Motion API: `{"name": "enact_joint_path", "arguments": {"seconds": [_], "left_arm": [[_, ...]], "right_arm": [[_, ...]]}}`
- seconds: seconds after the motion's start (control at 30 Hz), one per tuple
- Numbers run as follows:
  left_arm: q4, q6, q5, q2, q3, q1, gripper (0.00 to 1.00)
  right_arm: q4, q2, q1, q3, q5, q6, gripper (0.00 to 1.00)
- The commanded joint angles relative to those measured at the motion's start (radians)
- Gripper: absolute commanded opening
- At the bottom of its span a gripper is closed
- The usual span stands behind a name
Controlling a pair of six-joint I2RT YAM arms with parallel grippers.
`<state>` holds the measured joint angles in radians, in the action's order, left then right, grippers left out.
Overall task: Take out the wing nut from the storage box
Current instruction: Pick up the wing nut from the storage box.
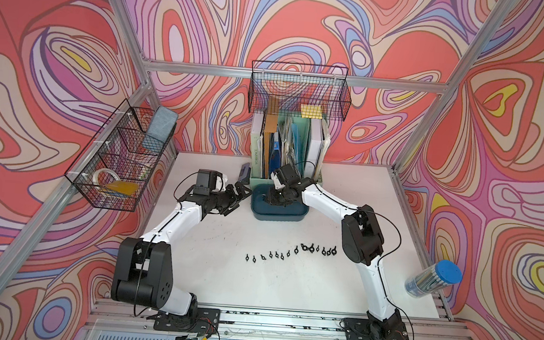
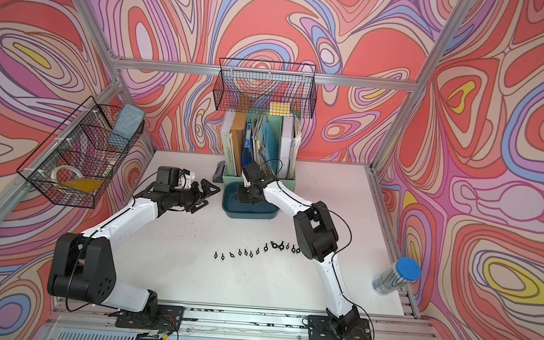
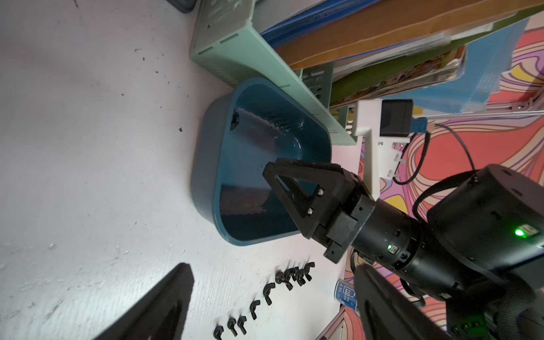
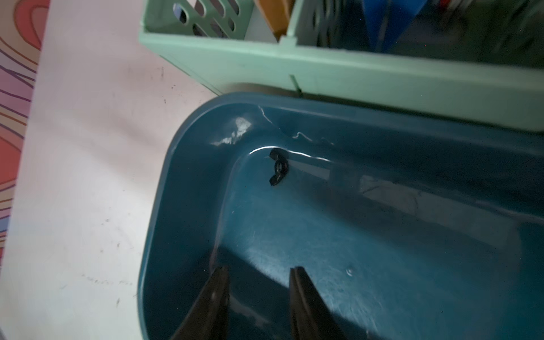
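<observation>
Lying in storage box [image 4: 176, 188] corner, wing nut [image 4: 278, 170], apart from right fingers [image 4: 215, 300]

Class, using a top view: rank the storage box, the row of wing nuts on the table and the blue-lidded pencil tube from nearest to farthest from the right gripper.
1. storage box: the right gripper points down inside it.
2. row of wing nuts: on the open table, nearer the robot's bases.
3. blue-lidded pencil tube: at the table's right edge.

"WORKSPACE" on white binder spine [image 1: 256, 158], "HB", perhaps "50", on blue tube label [image 3: 346, 294]
</observation>
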<state>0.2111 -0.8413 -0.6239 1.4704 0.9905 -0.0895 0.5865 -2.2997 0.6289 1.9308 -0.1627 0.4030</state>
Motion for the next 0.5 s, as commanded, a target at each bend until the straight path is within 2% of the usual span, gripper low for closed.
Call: {"name": "enact_joint_path", "arguments": {"seconds": [0.0,0.47], "left_arm": [[0.088,0.051,0.029,-0.044,0.026,0.013,0.99],[0.142,0.070,0.034,-0.071,0.020,0.025,0.99]], "right_arm": [[0.037,-0.054,0.012,0.067,0.119,-0.086,0.35],[0.010,-0.206,0.028,0.218,0.163,-0.142,0.28]]}}
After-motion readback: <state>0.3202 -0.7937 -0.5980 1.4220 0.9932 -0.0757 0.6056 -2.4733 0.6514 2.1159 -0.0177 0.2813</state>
